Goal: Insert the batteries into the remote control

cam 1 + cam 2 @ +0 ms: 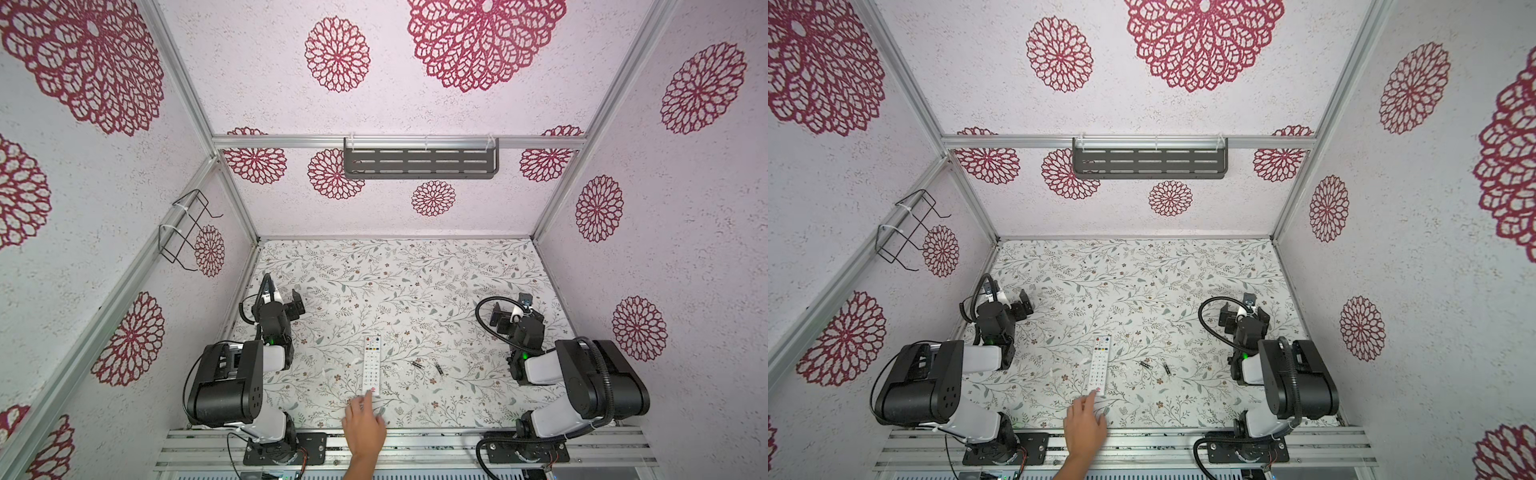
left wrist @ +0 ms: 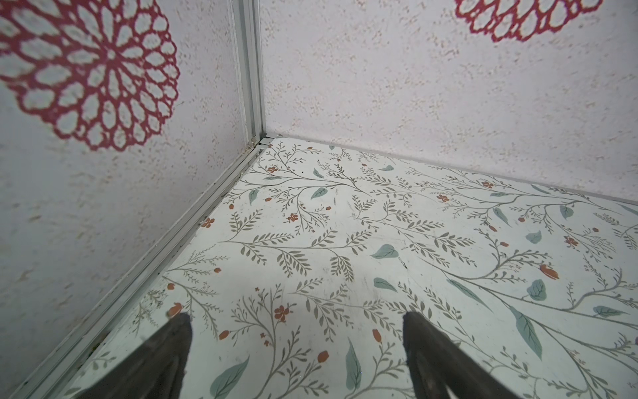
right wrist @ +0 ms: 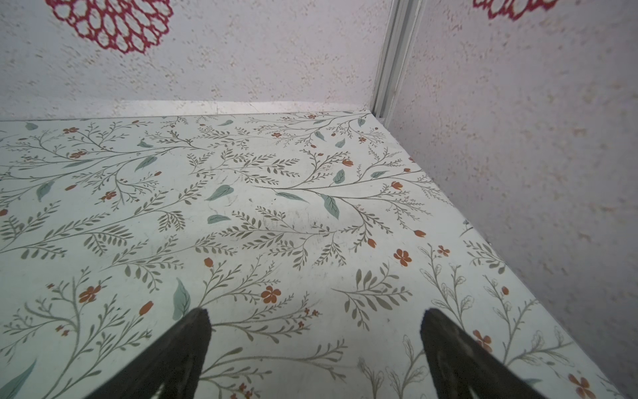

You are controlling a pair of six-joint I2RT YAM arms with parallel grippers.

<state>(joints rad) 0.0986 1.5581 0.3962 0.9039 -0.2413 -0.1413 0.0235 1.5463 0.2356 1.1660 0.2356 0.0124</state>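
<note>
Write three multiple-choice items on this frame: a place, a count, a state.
1. In the top views, the batteries lie where from the remote control? A) left B) right C) on it
2. How many batteries show? A) one B) two C) four
3. The right gripper is: A) shut on a battery B) shut on the remote control C) open, empty
Answers: 1 B, both lie to its right; 2 B, two dark cylinders show; 3 C, its fingers stand apart, nothing between.

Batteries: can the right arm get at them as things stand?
Probably yes. The batteries lie uncovered right of the remote control, on that arm's side, and the right tool is open and empty. A person's hand is at the remote's near end, clear of them.
</note>
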